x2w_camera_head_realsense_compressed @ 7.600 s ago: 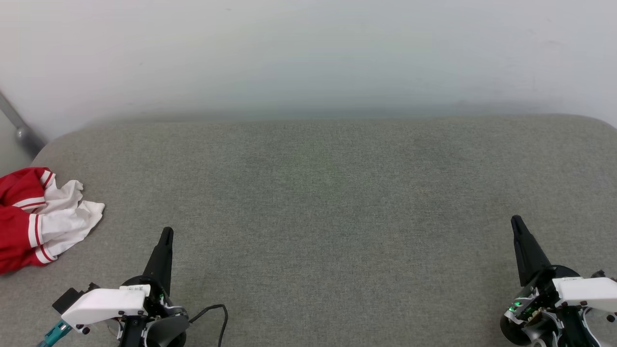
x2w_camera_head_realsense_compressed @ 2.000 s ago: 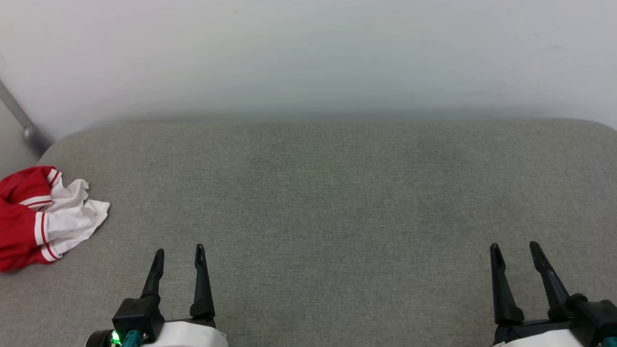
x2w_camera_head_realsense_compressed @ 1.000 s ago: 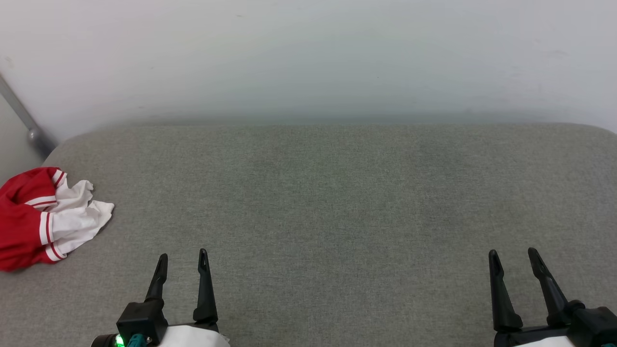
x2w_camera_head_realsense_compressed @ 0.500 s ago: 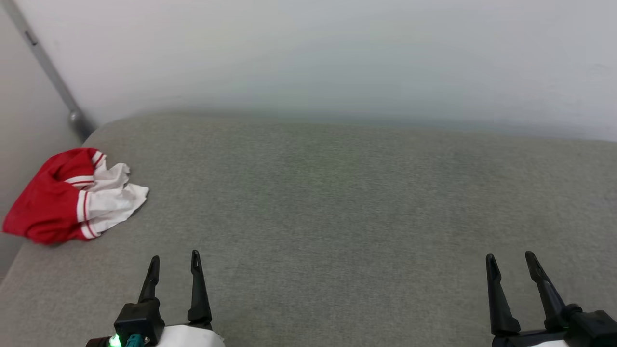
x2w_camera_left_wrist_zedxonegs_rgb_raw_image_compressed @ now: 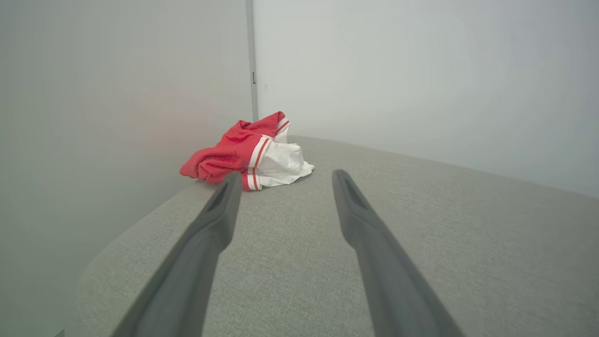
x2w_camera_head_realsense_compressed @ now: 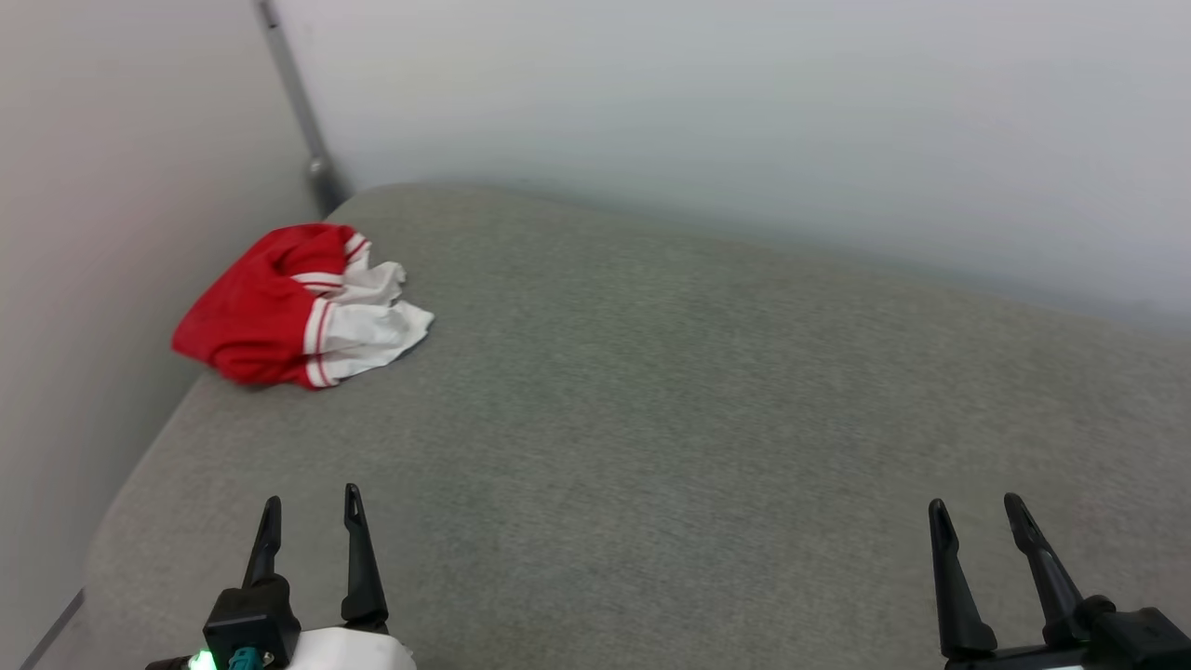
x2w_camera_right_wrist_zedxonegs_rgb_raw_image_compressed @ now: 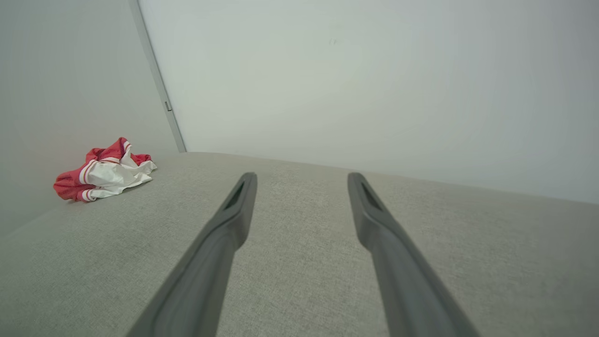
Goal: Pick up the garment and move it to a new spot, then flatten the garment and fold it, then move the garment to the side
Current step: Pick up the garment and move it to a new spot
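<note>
Counted, left to right: two pale walls, one grey corner strip at eleven o'clock where they meet, one garment, two pincers, one tabletop.

One garment, red with white sleeves and red-and-white stripe trim, crumpled in a heap at ten o'clock in the head view. Resting on the grey fabric-covered tabletop, near its left edge and just beside the left wall, white sleeves turned toward three o'clock. Untouched, well apart from both pincers.

Left pincer at seven o'clock, two dark fingers spread with nothing between them, pointing toward twelve. Seen from the left wrist: same pincer spread above the tabletop, garment ahead at eleven o'clock, beyond the tips.

Right pincer at five o'clock, two fingers likewise spread and empty. Seen from the right wrist: pincer spread above bare grey fabric, garment far off at nine o'clock.
</note>
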Robot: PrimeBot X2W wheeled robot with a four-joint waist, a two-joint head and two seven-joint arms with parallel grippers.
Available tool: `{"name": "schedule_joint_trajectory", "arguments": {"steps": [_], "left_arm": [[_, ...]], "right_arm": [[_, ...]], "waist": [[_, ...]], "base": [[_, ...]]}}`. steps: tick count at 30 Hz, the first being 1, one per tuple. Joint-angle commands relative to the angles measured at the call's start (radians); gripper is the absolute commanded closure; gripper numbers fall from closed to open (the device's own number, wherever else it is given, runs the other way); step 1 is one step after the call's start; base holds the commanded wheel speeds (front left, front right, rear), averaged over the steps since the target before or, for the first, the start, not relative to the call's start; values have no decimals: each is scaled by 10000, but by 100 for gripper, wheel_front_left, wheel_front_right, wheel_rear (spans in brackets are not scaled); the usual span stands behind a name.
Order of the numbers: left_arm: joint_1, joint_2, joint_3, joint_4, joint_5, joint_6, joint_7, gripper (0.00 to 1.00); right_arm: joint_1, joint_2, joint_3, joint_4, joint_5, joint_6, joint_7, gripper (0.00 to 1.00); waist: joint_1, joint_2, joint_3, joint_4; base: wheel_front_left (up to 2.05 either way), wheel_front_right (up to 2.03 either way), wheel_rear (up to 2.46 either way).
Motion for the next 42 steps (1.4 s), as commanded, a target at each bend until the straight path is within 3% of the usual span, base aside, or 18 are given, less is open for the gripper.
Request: {"name": "schedule_joint_trajectory", "arguments": {"steps": [1, 11, 23, 29, 32, 42], "left_arm": [[89, -10, 34, -27, -19, 29, -28, 0], [191, -11, 387, 19, -10, 84, -28, 0], [-169, 37, 867, 43, 22, 104, -28, 0], [-1713, 800, 1659, 319, -200, -424, -28, 0], [-3167, 1582, 2149, 809, -407, -702, -28, 0], [-7196, 3359, 2755, 2948, -1288, -1380, 971, 0]], "right_arm": [[61, 18, 10, -39, 30, -3, -18, 0], [49, 17, 128, 7, 18, -3, -18, 0], [-65, 17, 178, -16, -39, -3, -18, 0], [-309, 17, 86, -158, -330, -3, -19, 0], [-622, 17, -68, -288, -602, -3, -18, 0], [-1405, 15, -476, -714, -1239, -3, -18, 0]], "waist": [[0, 0, -9, 499], [0, 0, -56, 1624], [0, 0, 82, 1373], [0, 0, 647, 1065], [0, 0, 1298, 808], [0, 0, 3107, 170]], "base": [[0, 0, 0], [0, 0, 0], [0, 0, 0], [0, 0, 0], [0, 0, 0], [0, 0, 0]]}}
